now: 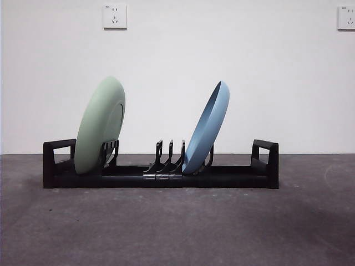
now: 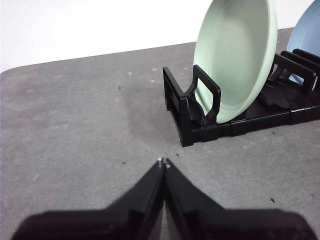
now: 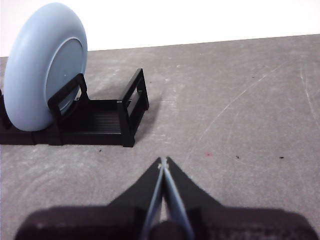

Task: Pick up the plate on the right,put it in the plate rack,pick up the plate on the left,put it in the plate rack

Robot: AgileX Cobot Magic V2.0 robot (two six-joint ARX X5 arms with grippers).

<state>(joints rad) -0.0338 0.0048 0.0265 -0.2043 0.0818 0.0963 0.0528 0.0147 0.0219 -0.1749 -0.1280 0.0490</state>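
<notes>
Standing racked, both plates (image 1: 100, 126), grippers (image 2: 163, 162) clear

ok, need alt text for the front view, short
A long low black plastic plate rack sits on a grey table, holding a pale green round plate near its left end and a light blue round plate right of centre, both tilted. White wall behind, no arms visible.

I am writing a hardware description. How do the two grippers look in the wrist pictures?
Both are matte black. Each has two flat, wedge-shaped jaws that taper from a broad base to a narrow tip. The left gripper has small pale spots at its tips. The right gripper shows bluish-grey inner faces along the seam. No cables or markings are visible.
</notes>
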